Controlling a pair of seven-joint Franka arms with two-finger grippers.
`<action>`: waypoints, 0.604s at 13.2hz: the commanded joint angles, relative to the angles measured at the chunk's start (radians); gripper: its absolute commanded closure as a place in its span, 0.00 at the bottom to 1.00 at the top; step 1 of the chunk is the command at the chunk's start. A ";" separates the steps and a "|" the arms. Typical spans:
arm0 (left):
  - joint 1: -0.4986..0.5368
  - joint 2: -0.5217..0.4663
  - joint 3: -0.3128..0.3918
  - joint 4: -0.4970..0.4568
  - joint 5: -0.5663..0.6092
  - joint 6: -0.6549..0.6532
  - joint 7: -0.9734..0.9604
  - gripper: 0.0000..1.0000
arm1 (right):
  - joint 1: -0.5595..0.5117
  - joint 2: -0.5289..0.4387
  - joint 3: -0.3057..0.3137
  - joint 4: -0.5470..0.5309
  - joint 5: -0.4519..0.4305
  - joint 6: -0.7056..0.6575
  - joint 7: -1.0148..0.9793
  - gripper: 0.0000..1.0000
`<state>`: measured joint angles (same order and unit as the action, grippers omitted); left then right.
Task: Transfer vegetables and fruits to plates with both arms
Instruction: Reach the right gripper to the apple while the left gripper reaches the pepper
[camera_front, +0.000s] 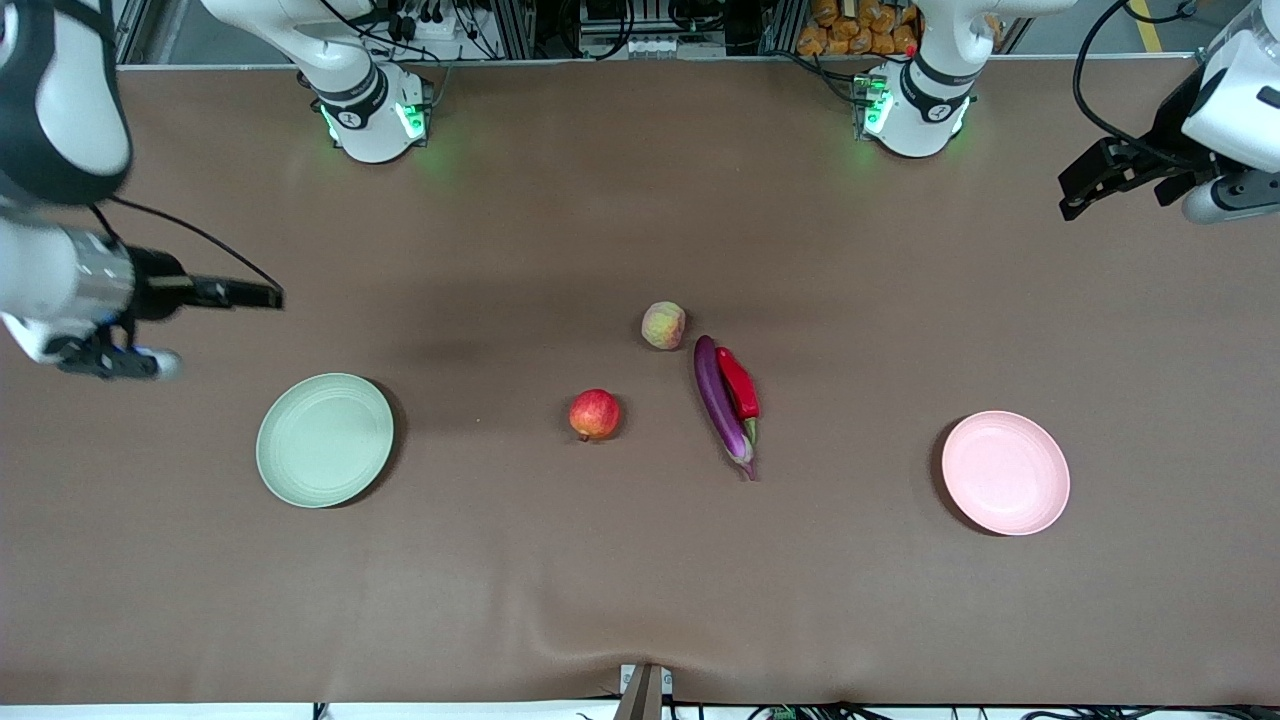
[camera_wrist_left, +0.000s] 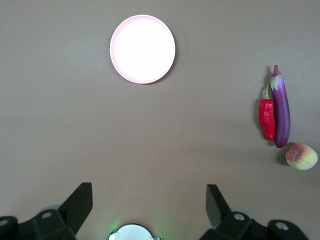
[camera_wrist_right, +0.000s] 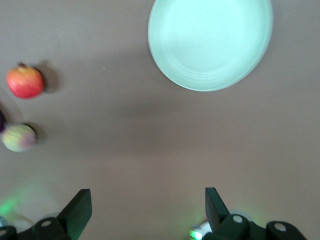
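The purple eggplant (camera_front: 720, 405) and the red chili (camera_front: 738, 383) lie side by side, touching, mid-table. The peach (camera_front: 663, 325) sits just farther from the front camera than they do. The pomegranate (camera_front: 594, 414) is beside them toward the right arm's end. The green plate (camera_front: 324, 440) and the pink plate (camera_front: 1005, 472) are empty. My right gripper (camera_front: 255, 295) hangs open and empty over bare cloth near the green plate (camera_wrist_right: 210, 40). My left gripper (camera_front: 1078, 195) hangs open and empty over the left arm's end; its wrist view shows the pink plate (camera_wrist_left: 142, 48), eggplant (camera_wrist_left: 281, 112), chili (camera_wrist_left: 267, 117) and peach (camera_wrist_left: 301, 156).
The brown cloth covers the whole table. Both arm bases (camera_front: 375, 115) (camera_front: 915, 110) stand with green lights at the table's edge farthest from the front camera. A metal clamp (camera_front: 643, 690) sits at the edge nearest the camera. The right wrist view shows the pomegranate (camera_wrist_right: 25, 82) and peach (camera_wrist_right: 19, 137).
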<state>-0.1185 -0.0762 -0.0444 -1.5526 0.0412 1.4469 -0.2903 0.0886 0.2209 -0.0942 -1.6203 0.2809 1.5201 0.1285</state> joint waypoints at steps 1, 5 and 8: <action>-0.004 -0.011 -0.002 -0.032 -0.012 0.043 0.000 0.00 | 0.043 0.093 0.010 0.013 0.098 0.093 0.133 0.00; -0.012 0.022 -0.012 -0.035 -0.011 0.090 -0.004 0.00 | 0.172 0.175 0.010 0.011 0.176 0.305 0.328 0.00; -0.013 0.096 -0.055 -0.034 -0.012 0.148 -0.045 0.00 | 0.322 0.265 0.008 0.011 0.175 0.544 0.504 0.00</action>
<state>-0.1298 -0.0283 -0.0713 -1.5926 0.0412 1.5627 -0.2995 0.3340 0.4309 -0.0766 -1.6211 0.4412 1.9636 0.5310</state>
